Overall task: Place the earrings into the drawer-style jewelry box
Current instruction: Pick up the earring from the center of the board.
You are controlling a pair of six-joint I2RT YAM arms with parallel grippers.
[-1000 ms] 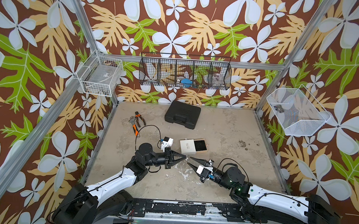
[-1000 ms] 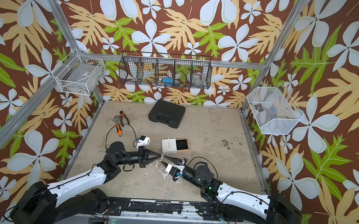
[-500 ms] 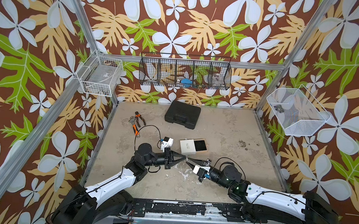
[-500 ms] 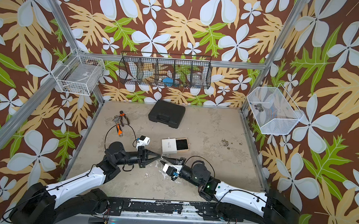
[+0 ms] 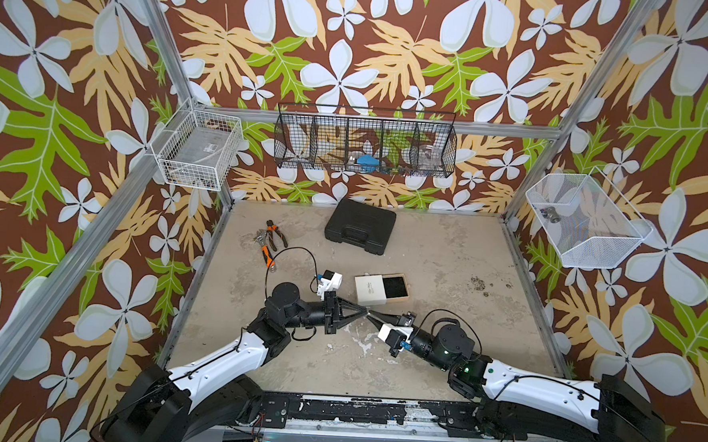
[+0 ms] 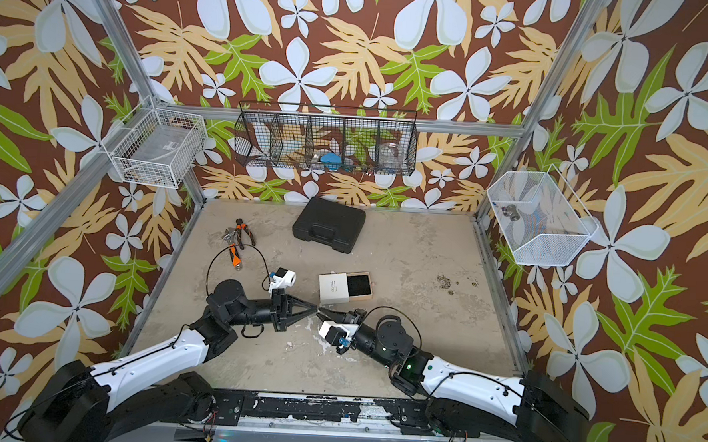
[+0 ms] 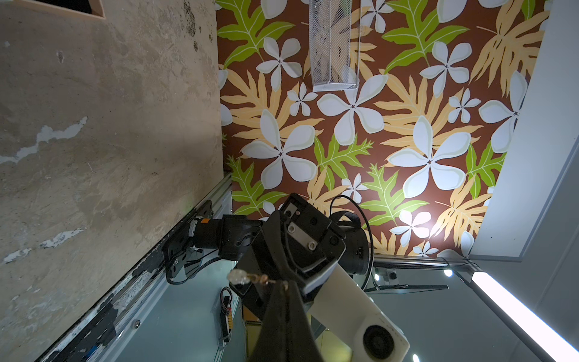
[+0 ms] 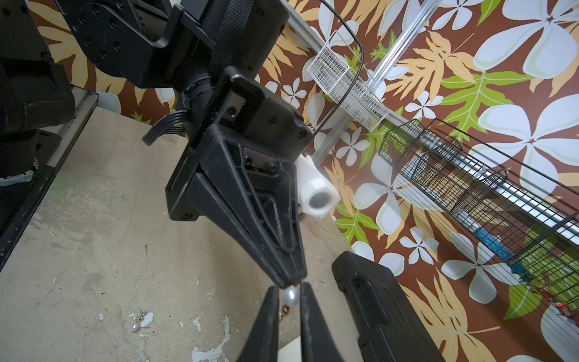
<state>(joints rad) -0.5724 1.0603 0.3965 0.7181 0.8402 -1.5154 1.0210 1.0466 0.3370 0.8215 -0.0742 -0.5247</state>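
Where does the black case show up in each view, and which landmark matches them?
Top view: black case at the table's back, below the black wire basket.
Top view: black case at the back again, below that basket.
Left wrist: not in it.
Right wrist: black case by the flowered wall, basket above it.
Shared landmark: the black wire basket, in every view showing the case.

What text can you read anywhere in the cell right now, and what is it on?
No text is legible.
Faint dark print on the jewelry box's white sleeve: too small to read in both top views.
Dark patch, perhaps a label, on the clear case in the white wire basket: blurred, unreadable.
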